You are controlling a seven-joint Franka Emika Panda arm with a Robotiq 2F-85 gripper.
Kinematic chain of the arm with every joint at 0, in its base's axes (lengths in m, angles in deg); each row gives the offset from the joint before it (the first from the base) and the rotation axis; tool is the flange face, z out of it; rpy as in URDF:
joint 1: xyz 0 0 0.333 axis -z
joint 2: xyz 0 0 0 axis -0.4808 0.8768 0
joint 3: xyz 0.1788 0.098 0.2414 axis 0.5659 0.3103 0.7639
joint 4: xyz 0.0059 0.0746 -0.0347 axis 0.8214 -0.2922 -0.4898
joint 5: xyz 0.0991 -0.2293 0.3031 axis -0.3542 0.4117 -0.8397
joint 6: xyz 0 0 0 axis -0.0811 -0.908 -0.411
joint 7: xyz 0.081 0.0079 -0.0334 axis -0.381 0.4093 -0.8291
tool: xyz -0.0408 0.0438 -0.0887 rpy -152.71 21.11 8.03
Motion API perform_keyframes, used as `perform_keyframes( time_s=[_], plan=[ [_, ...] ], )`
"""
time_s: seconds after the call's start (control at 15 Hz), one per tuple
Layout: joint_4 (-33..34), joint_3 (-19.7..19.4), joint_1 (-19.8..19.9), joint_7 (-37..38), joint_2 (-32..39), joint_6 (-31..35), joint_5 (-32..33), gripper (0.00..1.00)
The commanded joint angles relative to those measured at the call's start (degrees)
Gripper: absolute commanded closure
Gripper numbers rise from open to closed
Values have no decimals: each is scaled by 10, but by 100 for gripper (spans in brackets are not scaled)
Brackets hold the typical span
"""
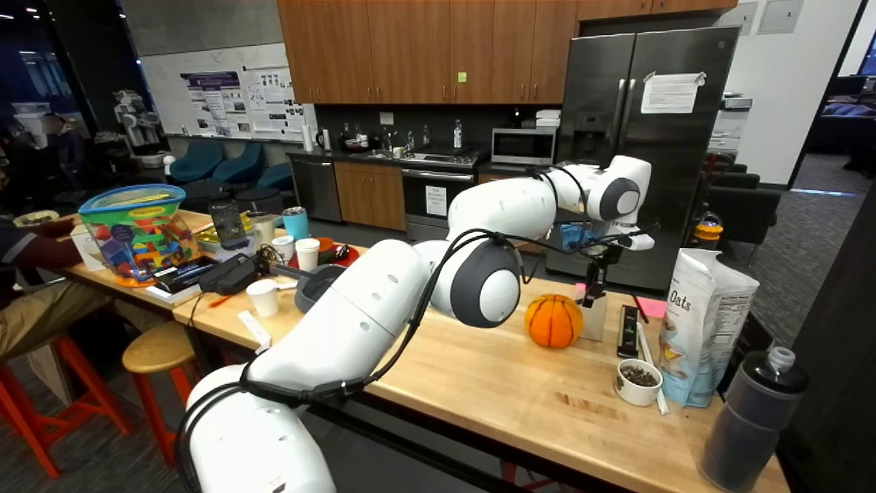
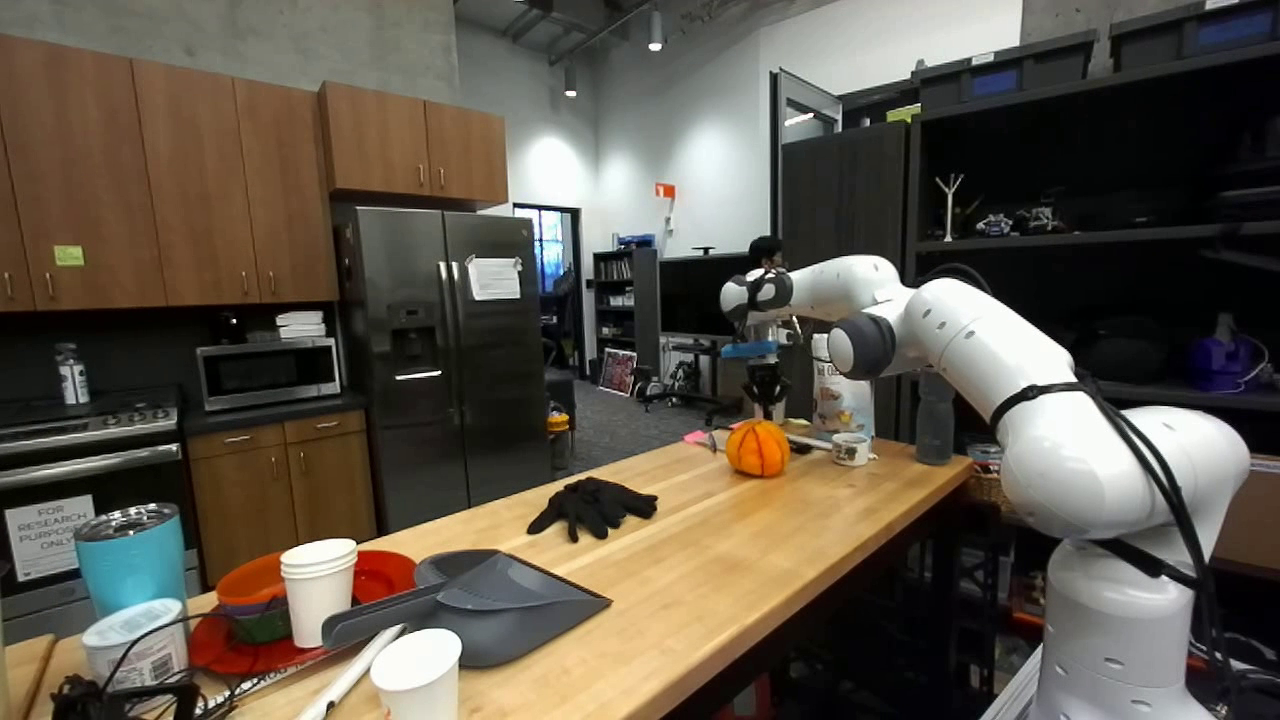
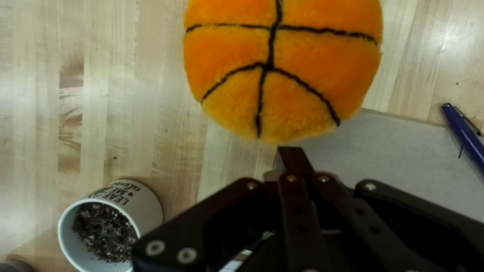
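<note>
My gripper [image 3: 290, 151] points down over the table with its fingers pressed together, and nothing shows between them. Just ahead of the fingertips in the wrist view lies an orange plush basketball [image 3: 234, 56] with black seams; whether they touch cannot be told. Both exterior views show the ball [image 1: 553, 320] [image 2: 757, 448] on the wooden table beside the gripper [image 1: 590, 300] [image 2: 767, 402]. Beneath the fingers spreads a pale grey flat surface [image 3: 385, 158], with a blue pen [image 3: 463, 130] at its edge. A white printed cup [image 3: 149, 207] of dark dried bits stands at lower left.
An oats bag [image 1: 705, 329] and a dark bottle [image 1: 756, 424] stand near the table end, by a black case [image 1: 627, 332] and a white stick [image 1: 647, 352]. Farther along are black gloves [image 2: 595, 505], a grey dustpan [image 2: 530, 610] and paper cups [image 2: 320, 590].
</note>
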Motion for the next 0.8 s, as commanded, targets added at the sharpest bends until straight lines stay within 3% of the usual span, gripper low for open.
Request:
perform_keyframes(
  time_s=[0.0, 0.33, 0.73],
  plan=[
    [3, -15, 3, 15, 5, -14, 15, 100],
    [5, -29, 13, 31, 19, -35, 19, 100],
    [10, -2, 11, -30, 13, -24, -2, 100]
  ],
)
